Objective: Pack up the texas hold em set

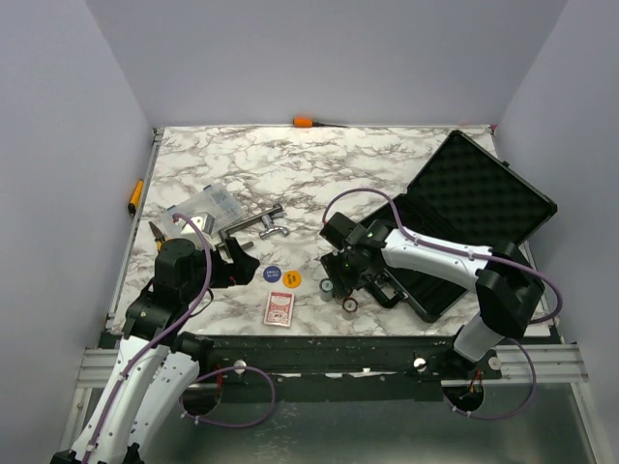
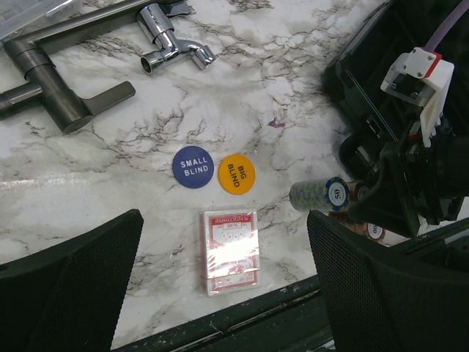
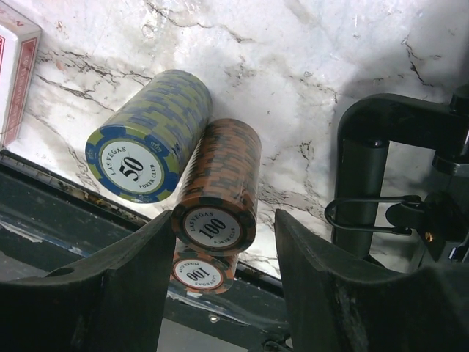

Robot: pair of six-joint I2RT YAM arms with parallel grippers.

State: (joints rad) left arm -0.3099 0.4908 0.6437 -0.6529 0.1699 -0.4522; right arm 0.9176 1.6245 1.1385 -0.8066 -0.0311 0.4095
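Observation:
The black case (image 1: 440,290) lies open at the right, its foam-lined lid (image 1: 484,198) tilted back. The red-backed deck (image 1: 280,307) lies flat near the front edge, to the front right of my open left gripper (image 2: 223,246); it also shows in the left wrist view (image 2: 231,251). The blue disc (image 2: 192,166) and orange disc (image 2: 236,174) lie side by side beyond it. My right gripper (image 3: 223,242) is open, low by the case's front left corner. An orange 100 chip stack (image 3: 220,187) stands upright between its fingers. A blue 50 stack (image 3: 146,139) stands beside it, and another 100 stack (image 3: 199,273) stands below.
A grey metal faucet (image 1: 253,225) and a clear plastic box (image 1: 205,208) lie at the back left. An orange-handled tool (image 1: 304,122) lies at the far edge and another (image 1: 136,194) at the left edge. The table's front edge runs just below the deck and chips.

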